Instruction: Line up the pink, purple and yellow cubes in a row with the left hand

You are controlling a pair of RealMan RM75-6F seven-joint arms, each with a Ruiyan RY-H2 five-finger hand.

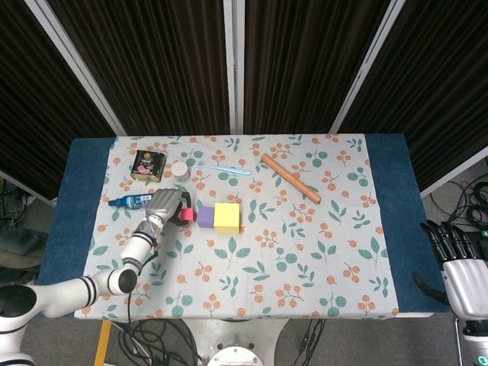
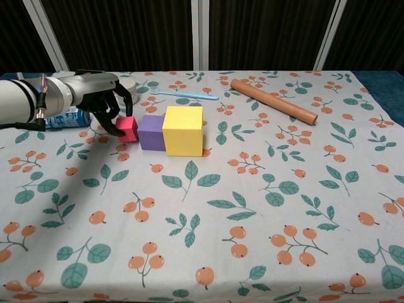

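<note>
Pink cube is held just above the floral cloth, left end of the row, flush against or just beside the purple cube; contact seam is hard to read. Purple is touching the yellow cube, the largest of the three. The row's long axis is running left-right across the table, parallel to the near edge.

Left hand is gripping the pink cube from its left side, dark fingers curling down over its left face; in the head view most of the cube's top is showing beside the hand.

Right hand is hanging off the table's right edge, fingers straight and apart, holding nothing; lower part is cut off by the frame.

Farther back: blue bottle is lying on its side, mostly hidden behind the left forearm. Small white jar, lid on, contents not visible. Dark tin is sitting at the back left, label unreadable. Light-blue toothbrush and wooden rod are lying toward the far side, the rod running diagonally.
</note>
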